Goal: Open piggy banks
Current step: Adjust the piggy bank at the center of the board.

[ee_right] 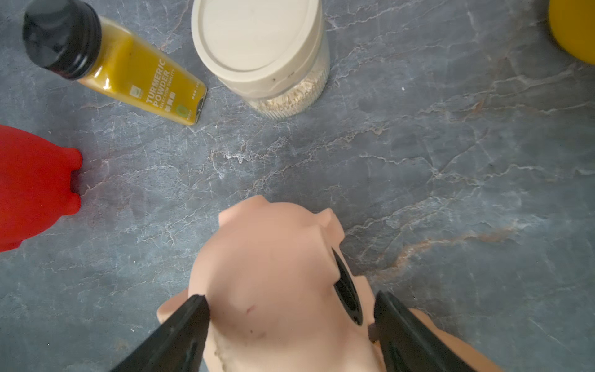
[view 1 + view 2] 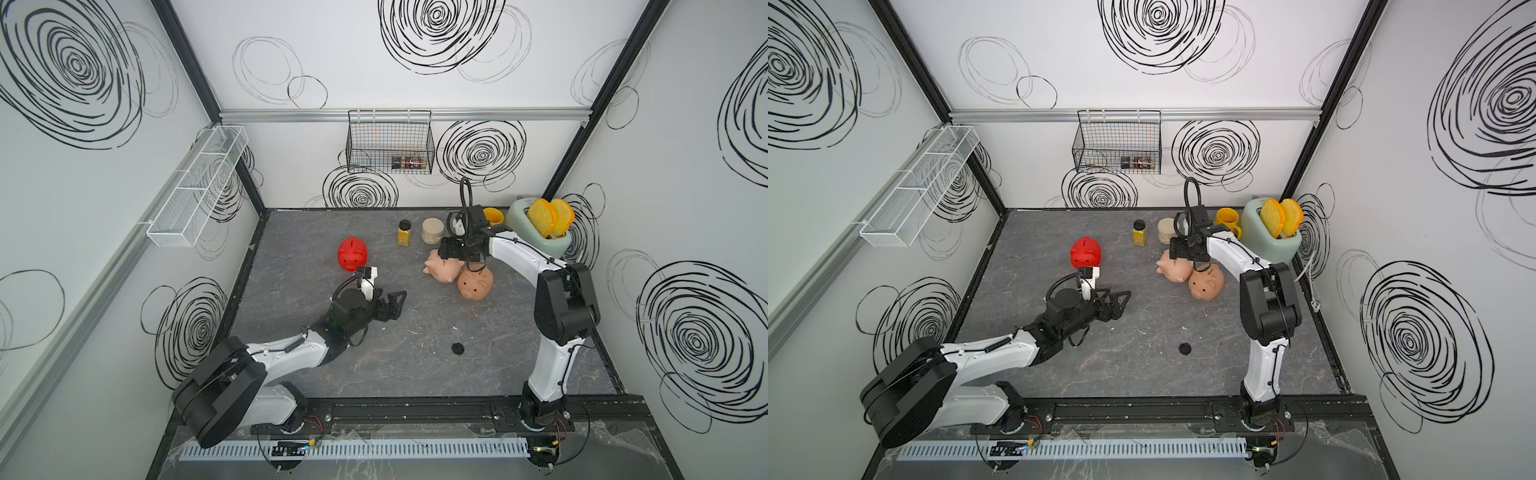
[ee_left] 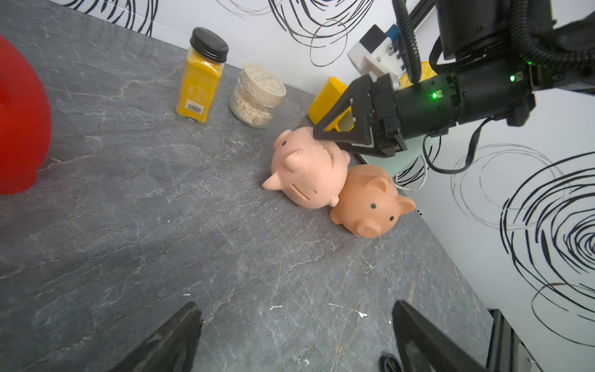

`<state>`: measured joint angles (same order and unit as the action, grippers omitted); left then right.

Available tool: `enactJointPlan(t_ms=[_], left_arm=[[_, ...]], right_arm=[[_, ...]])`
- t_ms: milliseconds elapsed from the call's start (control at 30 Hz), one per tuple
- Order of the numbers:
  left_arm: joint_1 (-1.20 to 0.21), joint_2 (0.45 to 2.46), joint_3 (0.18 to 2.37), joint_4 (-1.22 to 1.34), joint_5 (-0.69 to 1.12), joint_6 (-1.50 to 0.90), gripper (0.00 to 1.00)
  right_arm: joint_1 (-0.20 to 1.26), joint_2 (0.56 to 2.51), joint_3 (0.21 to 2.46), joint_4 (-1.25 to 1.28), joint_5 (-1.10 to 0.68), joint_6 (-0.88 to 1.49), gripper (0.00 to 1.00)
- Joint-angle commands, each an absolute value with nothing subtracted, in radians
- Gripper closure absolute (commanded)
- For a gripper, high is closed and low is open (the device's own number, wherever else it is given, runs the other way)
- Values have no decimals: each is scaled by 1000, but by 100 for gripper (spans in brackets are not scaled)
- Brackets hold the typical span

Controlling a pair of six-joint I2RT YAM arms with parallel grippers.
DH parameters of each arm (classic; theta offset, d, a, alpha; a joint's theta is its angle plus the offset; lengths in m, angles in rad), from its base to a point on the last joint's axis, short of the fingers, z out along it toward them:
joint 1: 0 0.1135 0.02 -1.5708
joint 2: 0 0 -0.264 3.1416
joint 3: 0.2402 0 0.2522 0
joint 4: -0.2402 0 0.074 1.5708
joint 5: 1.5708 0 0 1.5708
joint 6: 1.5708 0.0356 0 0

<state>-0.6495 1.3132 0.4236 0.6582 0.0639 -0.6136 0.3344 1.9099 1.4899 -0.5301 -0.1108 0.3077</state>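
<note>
Across the booth's floor stretches a gray tabletop [image 2: 415, 374] veined like slate, flecked with pale scuffs toward its near side. White walls [image 2: 332, 62] scrawled with black swirls close it in on three sides. A black wire basket [image 2: 390, 141] hangs from a metal rail [image 2: 291, 114] on the back wall, and a white mesh shelf [image 2: 195, 187] runs along the left one.

Near the back edge stand a turmeric jar [image 2: 404, 232], a jar with a cream lid [image 2: 432, 231] and a yellow mug [image 2: 493, 216]. A pale green toaster [image 2: 540, 237] fills the far right corner.

The red pig [image 2: 352, 254] stands upright, alone, left of centre. The pale pink pig [image 2: 442, 268] lies tipped over right of centre, touching the tan pig [image 2: 476, 284], which stands upright.

The right claw [image 1: 291, 296] reaches over the pale pink pig, fingers spread wide on either side of its body. The pig's belly hole [image 1: 347, 290] sits open beside one finger. I cannot tell whether the fingers press the pig.

The left claw [image 3: 294, 307] hangs low over bare table near the red pig, wide apart and empty. A loose black plug [image 2: 457, 348] lies on open table nearer the front, well apart from the pigs.
</note>
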Motion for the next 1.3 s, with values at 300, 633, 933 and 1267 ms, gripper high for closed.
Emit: enactJointPlan(t_ms=[300,633,933,1267], left_arm=[[-597,1321,407,719,120,-658,4],[-565,1331,412,690,131,-663,4],[-568,1360,432,685,169,-661,4],[-638,1349,465,655,149,-611,4]], right_arm=[[469,1941,1517,-614,-98,383,15],[618,1866,1512,-600,28,471,11],[640,1542,1266,-599,135,489,11],[762,1318,948,-747,138,679,45]])
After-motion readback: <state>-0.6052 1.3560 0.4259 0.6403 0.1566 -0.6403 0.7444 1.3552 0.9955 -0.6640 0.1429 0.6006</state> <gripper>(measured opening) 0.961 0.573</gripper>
